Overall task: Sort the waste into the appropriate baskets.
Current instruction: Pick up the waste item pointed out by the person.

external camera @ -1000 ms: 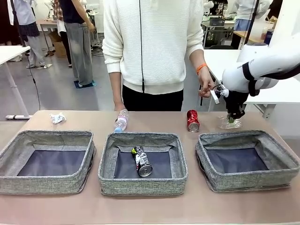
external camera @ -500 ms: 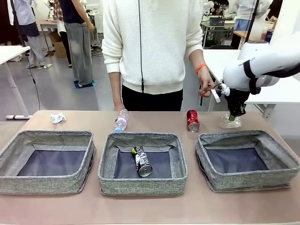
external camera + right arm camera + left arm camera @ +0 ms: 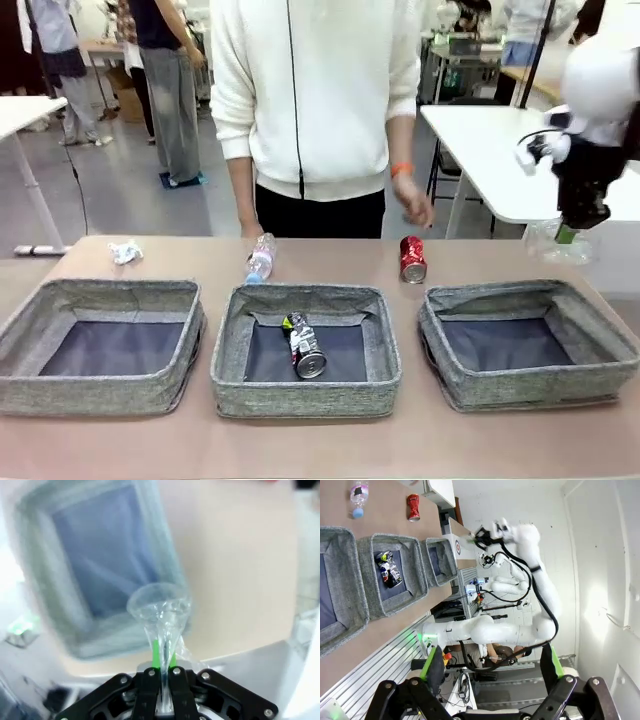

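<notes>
Brown surface [image 3: 200, 450], a person in a white sweater at its far side. Three low grey woven-fabric baskets sit in a row: left basket [image 3: 100, 398] and right basket [image 3: 530, 392] show bare dark bottoms, and the middle basket [image 3: 305, 395] holds the black-silver can [image 3: 303, 347].

Left tool [image 3: 490, 664]: jaws wide apart, holding nothing.

Right tool [image 3: 568, 232]: clamped on a thin fold of the crushed clear plastic bottle [image 3: 160, 611], which hangs in the air above the right basket's far right corner.

Risks, as judged:
- The pinch is narrow and on slick plastic, so a quick swing could shake the bottle loose beyond the surface edge.
- Letting go off-centre could land it on the soft wall and let it roll out.
- The middle basket looks set for cans, so dropping the bottle there would be a mis-sort.

Not yet sorted, lying behind the baskets: clear plastic bottle with blue cap [image 3: 259, 257], red can [image 3: 411, 259], crumpled white paper wad [image 3: 124, 251].
</notes>
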